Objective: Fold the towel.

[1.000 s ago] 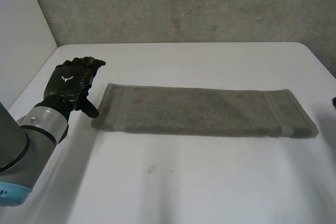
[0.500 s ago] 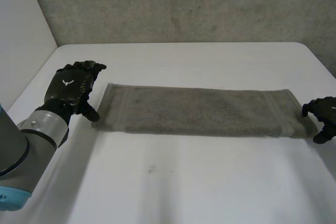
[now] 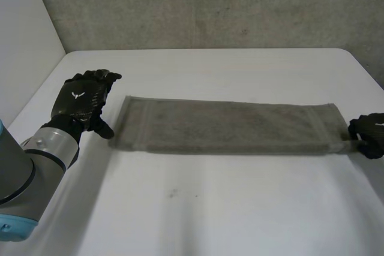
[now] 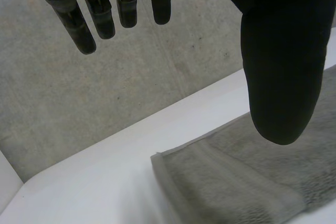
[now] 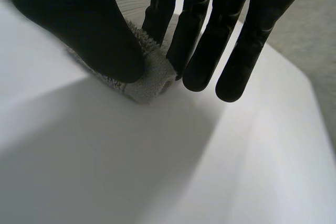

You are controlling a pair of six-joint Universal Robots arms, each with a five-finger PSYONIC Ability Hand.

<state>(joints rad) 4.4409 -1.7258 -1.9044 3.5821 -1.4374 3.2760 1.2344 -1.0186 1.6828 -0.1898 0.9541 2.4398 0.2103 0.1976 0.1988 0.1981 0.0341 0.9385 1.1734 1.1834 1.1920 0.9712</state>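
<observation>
Pinching towel (image 5: 151,80) corner: right robot hand (image 5: 79,27), wrist view | left robot hand (image 3: 80,99) spread, empty

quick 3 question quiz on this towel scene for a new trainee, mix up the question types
1. True or false: the left hand is gripping the towel.
2. The right hand pinches the towel at: A) its middle, B) a corner, C) nowhere, it is off the cloth.
3. Fill in: the towel lies stretched out on a ___ table.

Key: 1 false, its fingers are straight and hold no cloth; 2 B; 3 white.
</observation>
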